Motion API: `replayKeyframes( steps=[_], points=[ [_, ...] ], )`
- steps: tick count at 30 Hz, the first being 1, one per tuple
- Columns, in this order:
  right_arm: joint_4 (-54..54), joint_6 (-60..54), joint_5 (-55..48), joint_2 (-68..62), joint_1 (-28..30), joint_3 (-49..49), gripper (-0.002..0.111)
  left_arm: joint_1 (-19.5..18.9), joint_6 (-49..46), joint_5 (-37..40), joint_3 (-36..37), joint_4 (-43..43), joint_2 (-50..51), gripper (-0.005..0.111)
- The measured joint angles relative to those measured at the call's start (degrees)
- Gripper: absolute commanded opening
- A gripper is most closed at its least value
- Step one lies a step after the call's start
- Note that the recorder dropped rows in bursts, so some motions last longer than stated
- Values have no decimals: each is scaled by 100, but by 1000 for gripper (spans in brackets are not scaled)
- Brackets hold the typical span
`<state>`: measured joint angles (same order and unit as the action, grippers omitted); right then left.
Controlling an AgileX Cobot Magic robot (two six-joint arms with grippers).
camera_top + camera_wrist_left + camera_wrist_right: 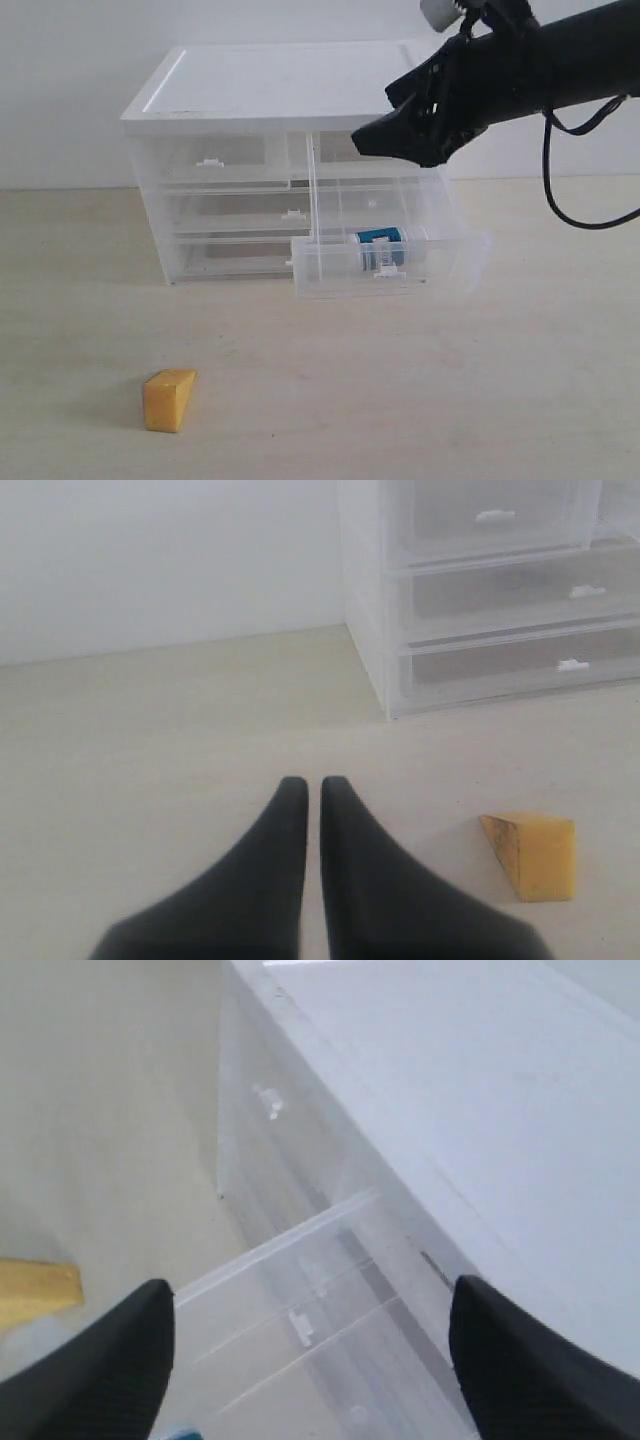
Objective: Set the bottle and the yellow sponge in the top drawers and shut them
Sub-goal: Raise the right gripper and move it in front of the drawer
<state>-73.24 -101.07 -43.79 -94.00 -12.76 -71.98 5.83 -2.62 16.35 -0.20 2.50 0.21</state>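
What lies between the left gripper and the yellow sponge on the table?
Nothing. In the left wrist view, only bare table separates the left gripper from the yellow sponge.

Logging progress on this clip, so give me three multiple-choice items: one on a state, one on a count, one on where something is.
1. The right hand is:
A. open and empty
B. shut and empty
C. shut on a drawer handle

2. How many drawers of the cabinet are pulled out?
A. none
B. one
C. two

3. Where does the bottle lie?
A. on the cabinet's top
B. in the right hand
C. in the pulled-out top right drawer

Answers:
1 A: its jaws stand wide apart and grip nothing.
2 B: only the top right drawer juts forward; the others sit flush.
3 C: its teal label shows through the drawer's clear front wall.
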Motion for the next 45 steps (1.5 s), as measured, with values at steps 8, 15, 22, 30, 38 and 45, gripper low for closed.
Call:
replayKeyframes(
  steps=[8, 15, 22, 30, 38, 45],
  points=[
    [1842, 2970, -67, 455, 0, -15, 0, 0, 0, 0, 0, 0, 0, 4],
    [3432, 4579, -805, 900, 0, -15, 0, 0, 0, 0, 0, 0, 0, 4],
    [5070, 6279, -424, 1741, -225, 563, 0, 0, 0, 0, 0, 0, 0, 4],
    [5662, 7294, -398, 2224, -1016, 1337, 0, 0, 0, 0, 0, 0, 0, 4],
    [6012, 8033, -319, 2213, -2021, 1615, 0, 0, 0, 0, 0, 0, 0, 4],
    [6396, 8572, 89, 1915, -2518, 1670, 0, 0, 0, 0, 0, 0, 0, 4]
  ],
)
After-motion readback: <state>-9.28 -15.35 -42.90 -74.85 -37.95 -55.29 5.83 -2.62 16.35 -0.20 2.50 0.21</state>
